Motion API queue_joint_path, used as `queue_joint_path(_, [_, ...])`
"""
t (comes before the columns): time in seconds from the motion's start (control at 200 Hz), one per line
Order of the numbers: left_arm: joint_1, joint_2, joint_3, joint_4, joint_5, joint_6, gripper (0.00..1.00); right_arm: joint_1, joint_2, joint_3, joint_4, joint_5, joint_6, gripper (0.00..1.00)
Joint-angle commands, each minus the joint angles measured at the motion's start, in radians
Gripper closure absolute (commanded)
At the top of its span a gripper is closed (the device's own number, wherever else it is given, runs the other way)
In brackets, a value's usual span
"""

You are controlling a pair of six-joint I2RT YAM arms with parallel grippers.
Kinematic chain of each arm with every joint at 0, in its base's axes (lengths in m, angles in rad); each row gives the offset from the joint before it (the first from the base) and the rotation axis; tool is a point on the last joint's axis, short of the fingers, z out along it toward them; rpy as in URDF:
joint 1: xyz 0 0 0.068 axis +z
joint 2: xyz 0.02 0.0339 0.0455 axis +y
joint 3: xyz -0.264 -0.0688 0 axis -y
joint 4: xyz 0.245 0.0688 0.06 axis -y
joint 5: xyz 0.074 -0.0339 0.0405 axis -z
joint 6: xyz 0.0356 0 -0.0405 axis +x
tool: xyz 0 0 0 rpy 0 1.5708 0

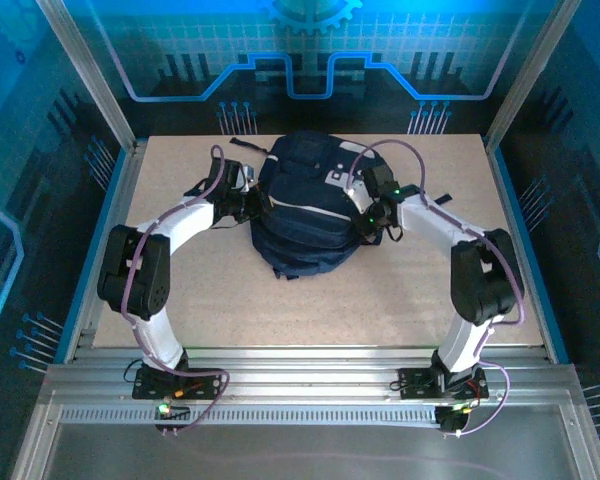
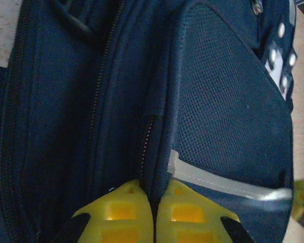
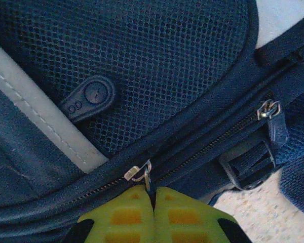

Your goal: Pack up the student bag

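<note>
Navy fabric takes up the middle of the pale tabletop (image 1: 420, 290). The student bag (image 1: 305, 215) lies plump and rounded between the two claws, touching both. It sits just to the right of the left claw (image 1: 248, 205) and just to the left of the right claw (image 1: 370, 222).

In the left wrist view, the left claw's yellow fingers (image 2: 122, 212) are pressed together at a seam on the bag's side, apparently pinching a fold of fabric there. The right claw is also narrowed to nothing, and it grips the small metal zipper pull (image 3: 147, 179) right at its tips, below the mesh pocket (image 3: 157, 55).

My judgement is that the filling is done and the closing is in hand — one claw steadies the bag while the other works the zip. How much of that track is left to run I cannot tell. A second pull (image 3: 269, 109) hangs untouched, up and to the right of the right claw.
</note>
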Motion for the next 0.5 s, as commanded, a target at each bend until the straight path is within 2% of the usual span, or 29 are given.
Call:
queue_joint_path(0.0, [0.040, -0.014, 0.038, -0.035, -0.005, 0.066, 1.00, -0.114, 0.087, 0.106, 0.038, 0.142, -0.126, 1.00])
queue_joint_path(0.11, [0.046, -0.012, 0.040, -0.031, 0.005, 0.065, 1.00, -0.152, 0.143, 0.173, 0.026, 0.114, -0.127, 1.00])
queue_joint_path(0.315, [0.052, -0.010, 0.048, -0.037, 0.017, 0.066, 1.00, -0.152, 0.166, 0.183, 0.046, 0.075, -0.066, 0.99])
queue_joint_path(0.395, [0.052, -0.013, 0.049, -0.036, 0.018, 0.064, 1.00, -0.156, 0.136, 0.165, 0.057, 0.012, 0.009, 0.86])
queue_joint_path(0.495, [0.051, -0.030, 0.028, -0.006, 0.030, 0.030, 1.00, -0.155, 0.074, 0.127, 0.079, -0.082, 0.087, 0.52])
